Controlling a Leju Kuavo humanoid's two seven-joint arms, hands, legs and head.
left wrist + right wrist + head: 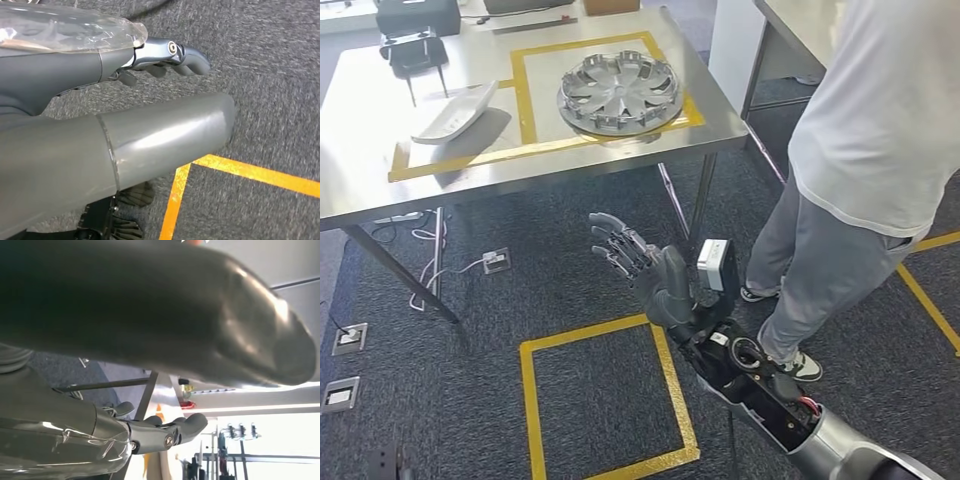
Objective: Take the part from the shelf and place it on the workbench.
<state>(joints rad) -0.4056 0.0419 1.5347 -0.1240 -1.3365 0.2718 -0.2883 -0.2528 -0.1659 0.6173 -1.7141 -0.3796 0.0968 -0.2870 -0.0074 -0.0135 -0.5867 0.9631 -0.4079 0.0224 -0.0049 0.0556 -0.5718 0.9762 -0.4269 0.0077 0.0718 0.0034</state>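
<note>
A silver wheel cover lies on the steel workbench, inside a yellow taped rectangle. A white curved part lies to its left in a separate taped area. My right hand hangs in front of the bench, below its edge and above the carpet, with fingers spread and nothing in it; its thumb and fingers stand apart in the right wrist view. My left hand hangs over the carpet, fingers extended and holding nothing.
A person in a white shirt and grey trousers stands close on my right, beside the bench's corner. A yellow taped square marks the floor below my right hand. Black items sit at the bench's far left. Floor sockets and cables lie left.
</note>
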